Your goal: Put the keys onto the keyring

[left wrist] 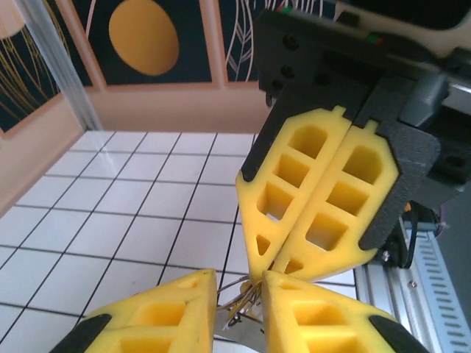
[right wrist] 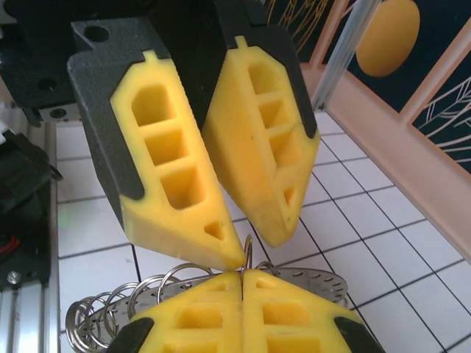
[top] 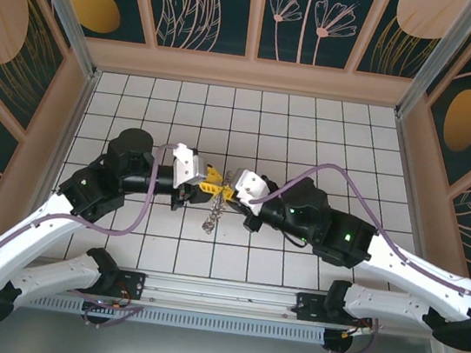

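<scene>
Fingers first: yellow, with square pockets, in black holders, both pairs tip against tip over the middle of the white tiled bench (top: 311, 135) in the top view. At the bottom centre of the right wrist view, right fingers (right wrist: 232, 298) pressed flat together, with no gap along the seam. Clamped, as far as can be judged, on a thin wire loop (right wrist: 249, 251) of the keyring (right wrist: 320, 283), standing straight up out of that seam. At the bottom of the left wrist view, left fingers (left wrist: 204, 296) a little apart, with a narrow gap and thin wires inside it. Also seen in the upper half of the right wrist view, slanted toward each other, tips on either side of the wire loop; not possible to tell whether touching it or only beside it. As for the keyring: grey metal, flat, with small holes along its edge, just behind the right fingers at the lower right of that view. At the lower left, chain (right wrist: 103, 316) of round wire rings, running behind the right fingers toward the grey piece. In the top view, visible as a short silver line (top: 212, 217) just below the meeting tips, at the centre of the frame.
</scene>
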